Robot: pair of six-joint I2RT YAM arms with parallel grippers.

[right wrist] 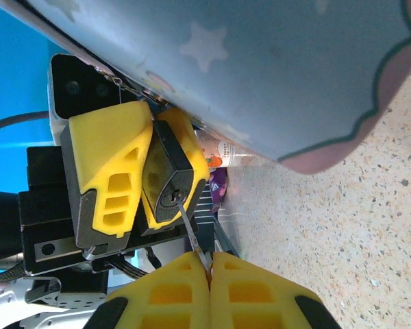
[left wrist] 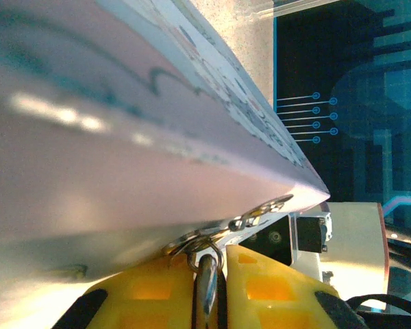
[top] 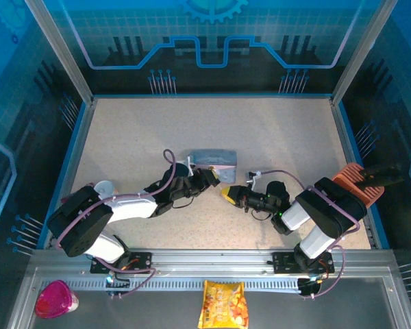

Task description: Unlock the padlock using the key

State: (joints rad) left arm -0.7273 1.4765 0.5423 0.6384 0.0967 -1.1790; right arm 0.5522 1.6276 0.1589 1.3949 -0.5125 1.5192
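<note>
Though the padlock [right wrist: 168,184] shows no sign of having sprung open, the key [right wrist: 190,233] is already at its keyhole. In the right wrist view the thin blade runs up from below and its tip meets the round cylinder in the end face of the dark body. How deep it sits I cannot tell.

The left gripper [right wrist: 145,171] is clamped on the padlock, one yellow finger on each side of the body. It holds the lock just under the edge of the pale blue tin [right wrist: 281,68]. The right gripper [right wrist: 209,288] pinches the key's head tight between its pads, directly facing the lock.

From the left wrist camera, a bit of silvery metal, likely the shackle [left wrist: 205,274], runs up between the yellow fingers to a small ring [left wrist: 192,245] on the tin's rim. Whether it is latched is not clear.

Seen from above, both grippers meet nose to nose at the tin's near edge, in the middle of the table [top: 281,130].

By my reading, picking up, bracing and aligning are done. What is left is seating the key fully, turning it, and freeing the shackle.
</note>
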